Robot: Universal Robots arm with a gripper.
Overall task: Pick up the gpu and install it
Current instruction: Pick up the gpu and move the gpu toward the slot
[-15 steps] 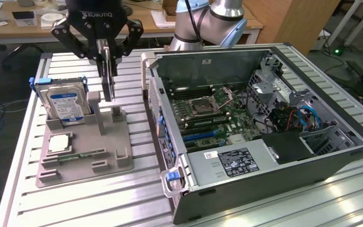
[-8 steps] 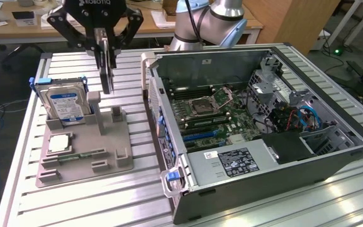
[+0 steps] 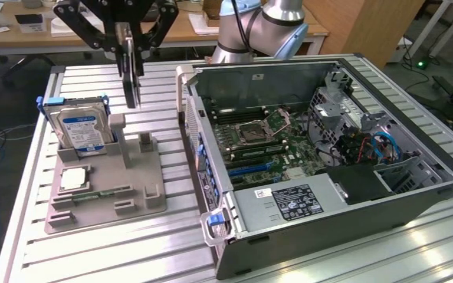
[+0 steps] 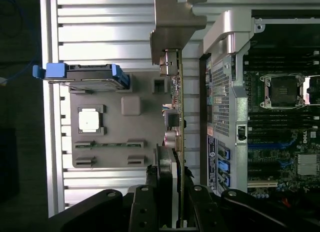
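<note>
Gripped the gpu (image 3: 132,88) tight, with the gripper (image 3: 130,56) closed on its two flat sides. Held it up in the air, standing on its thin edge. Hung well above the back part of the grey tray (image 3: 104,203), between the hard drive (image 3: 85,132) and the open computer case (image 3: 321,242). Touched nothing but the fingers.

Seen from the wrist as a very thin line, with the shiny metal end plate (image 4: 172,26) at the far end, away from the fingers. Sat just beside the case wall in that view, but not over the inside of the case.

On the tray below: the hard drive standing up in its holder, and a square chip (image 3: 75,177) lying flat near it.

Looked to be past the pick-up step and into the carry step. Not yet put in, and no part of it inside the case.

Likely called for a careful trip sideways over the case wall, kept high enough to miss the wall. Likely called, too, for lining the bottom edge up with one of the long blue slots (image 3: 246,168) on the green board (image 3: 278,138). Probably needed a straight, soft push down, never a crooked one. Could bend or scrape if tipped.
</note>
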